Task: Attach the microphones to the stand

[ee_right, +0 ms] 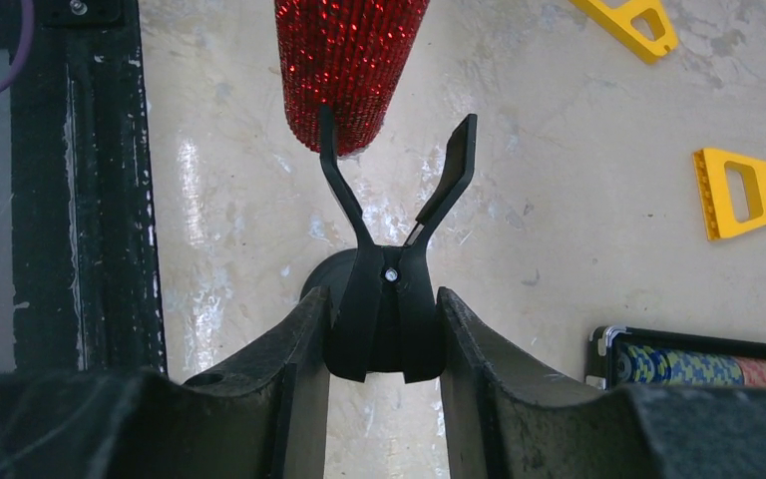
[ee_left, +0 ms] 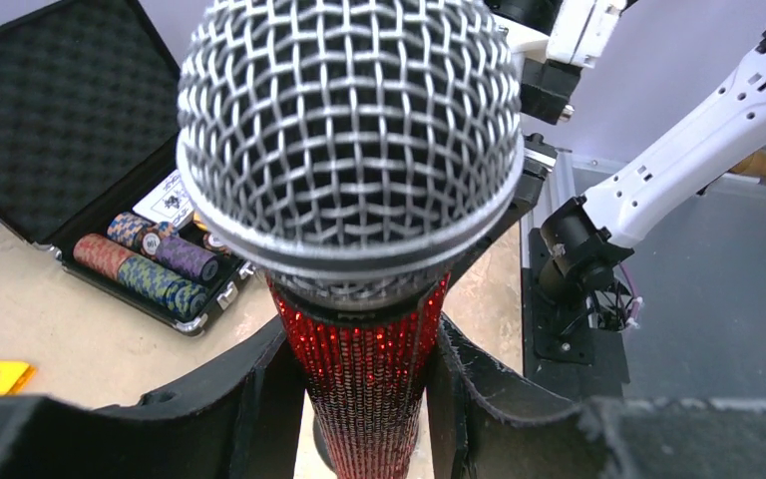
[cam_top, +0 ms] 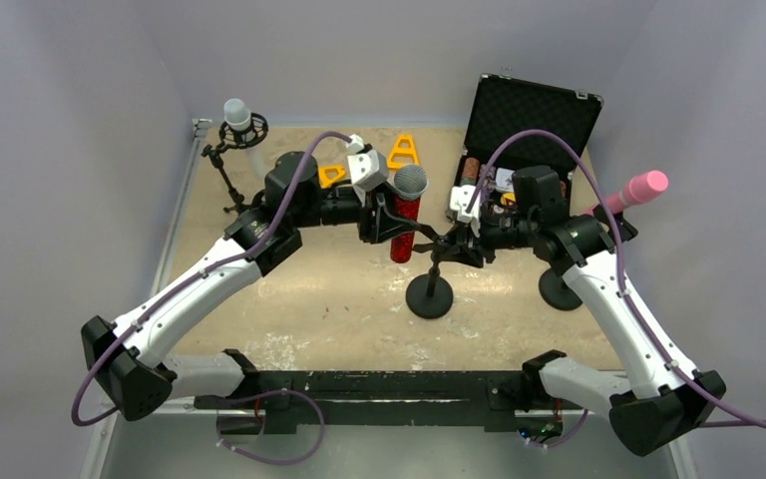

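My left gripper [cam_top: 396,226] [ee_left: 364,399] is shut on the glittery red microphone [cam_top: 405,222] [ee_left: 369,379], held upright with its silver mesh head [ee_left: 349,140] on top. My right gripper [cam_top: 462,242] [ee_right: 384,344] is shut on the handles of the black clip [ee_right: 389,299] of the middle stand [cam_top: 429,295], and the clip's prongs are spread open. The red microphone's lower end [ee_right: 349,70] sits at the mouth of the prongs. The white microphone [cam_top: 237,114] sits in a stand at the back left. The pink microphone [cam_top: 634,189] sits in a stand at the right.
An open black case [cam_top: 532,118] with poker chips [ee_left: 145,264] stands at the back right. Two yellow triangular pieces [cam_top: 402,151] [ee_right: 748,190] lie at the back centre. The pink microphone's stand base [cam_top: 559,290] is by my right arm. A black rail [cam_top: 379,384] runs along the near edge.
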